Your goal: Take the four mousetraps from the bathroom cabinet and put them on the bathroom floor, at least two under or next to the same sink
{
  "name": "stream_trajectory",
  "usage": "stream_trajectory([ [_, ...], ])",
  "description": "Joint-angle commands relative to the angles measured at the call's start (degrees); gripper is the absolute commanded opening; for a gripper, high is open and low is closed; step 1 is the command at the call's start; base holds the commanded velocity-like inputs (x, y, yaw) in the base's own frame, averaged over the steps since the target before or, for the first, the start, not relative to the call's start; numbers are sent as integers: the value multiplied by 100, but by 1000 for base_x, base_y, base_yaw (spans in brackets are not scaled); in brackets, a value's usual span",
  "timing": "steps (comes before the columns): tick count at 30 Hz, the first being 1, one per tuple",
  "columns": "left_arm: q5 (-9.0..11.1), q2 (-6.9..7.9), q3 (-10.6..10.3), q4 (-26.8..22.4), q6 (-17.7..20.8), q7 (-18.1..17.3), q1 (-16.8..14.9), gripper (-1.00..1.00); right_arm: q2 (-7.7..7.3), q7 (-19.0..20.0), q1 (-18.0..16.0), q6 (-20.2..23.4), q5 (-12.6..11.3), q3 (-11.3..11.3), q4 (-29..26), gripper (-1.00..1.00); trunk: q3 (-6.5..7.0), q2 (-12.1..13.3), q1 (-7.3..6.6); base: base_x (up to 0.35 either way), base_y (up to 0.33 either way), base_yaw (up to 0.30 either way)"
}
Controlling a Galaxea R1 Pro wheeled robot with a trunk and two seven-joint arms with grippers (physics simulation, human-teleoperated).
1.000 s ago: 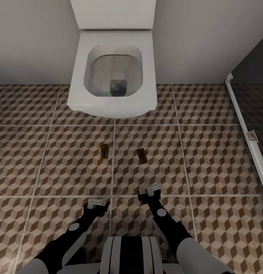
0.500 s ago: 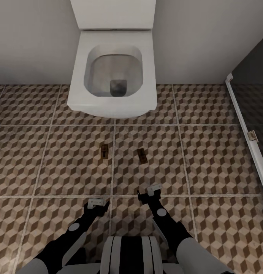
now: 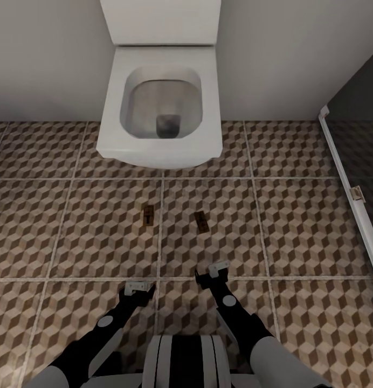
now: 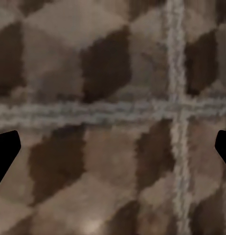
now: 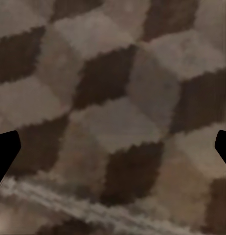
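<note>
Mousetraps: 2 flat on the bathroom floor [image 3: 294,215] before the toilet [image 3: 159,108], one [image 3: 148,214] left, one [image 3: 202,221] right.
Left gripper [image 3: 139,287]: spread, empty.
Right gripper [image 3: 212,271]: spread, empty.
Wrist views: tile and grout close up.

what stays out of reach

the toilet [image 3: 159,97] loses its tank top past the head view's upper edge. the two mousetraps [image 3: 148,215] [image 3: 201,221] are too small to make out wire or red spot. both wrist views are blurred, with the bathroom floor [image 4: 113,112] soft, and the fingertips [image 4: 5,152] [image 5: 5,154] cut by the frame edges.
</note>
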Motion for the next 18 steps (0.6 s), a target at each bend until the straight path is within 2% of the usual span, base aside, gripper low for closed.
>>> stream_trajectory([
  [1,50,7,-47,-3,-32,51,-6,100,-1,-55,-3,-3,59,19,6,100,21,0,-3,0,0,0],
  [18,50,1,-47,-26,-31,65,-6,100,-1,-65,-3,9,59,19,-78,100,397,23,-47,0,0,0],
])
